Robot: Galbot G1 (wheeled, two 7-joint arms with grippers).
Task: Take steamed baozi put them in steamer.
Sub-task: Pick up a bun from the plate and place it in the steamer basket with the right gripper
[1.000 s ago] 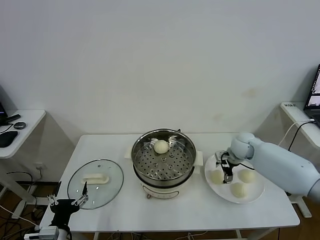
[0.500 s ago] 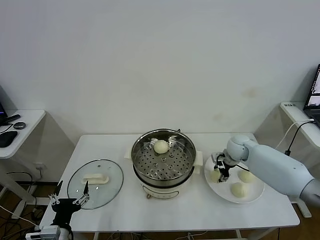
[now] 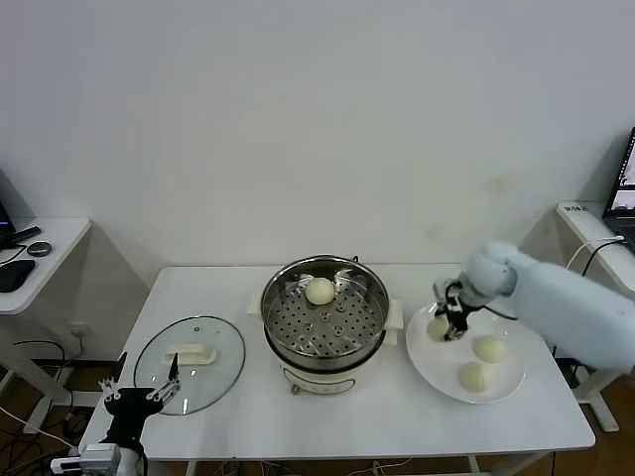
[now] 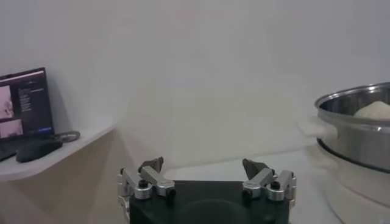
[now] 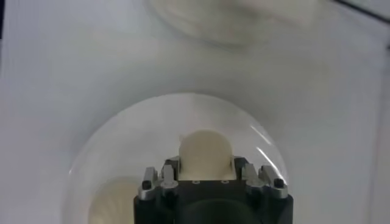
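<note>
Nearest the robot, at about 7 o'clock on the table (image 3: 377,416), the left claw (image 3: 140,396) hangs parked just off the table's near-left corner with its fingers spread wide and nothing between them. It looks to be kept low and aside, leaving the work to the other arm. Just beyond it, at 8 o'clock, the glass lid (image 3: 189,362) lies flat on the table, off the steamer (image 3: 323,322), so the pot stands open for loading.

At 4 o'clock sits the white plate (image 3: 506,382) with two baozi resting on it, one (image 3: 473,376) at its near side and one (image 3: 489,348) a little farther. They are smooth, round, cream-white domes with a matt skin.

At the plate's far-left edge, about 3 o'clock, the right claw (image 3: 448,323) is closed partway on a third baozi (image 3: 440,327). In the right wrist view the bun (image 5: 205,152) bulges between the two fingers, gripped at its sides, and it appears raised slightly clear of the plate. Judging by this, the lift toward the steamer is the step in hand; soft dough may dent under a tight grip.

At the centre, the steamer's perforated tray holds one baozi (image 3: 319,291) at its far side, leaving the near part free.
</note>
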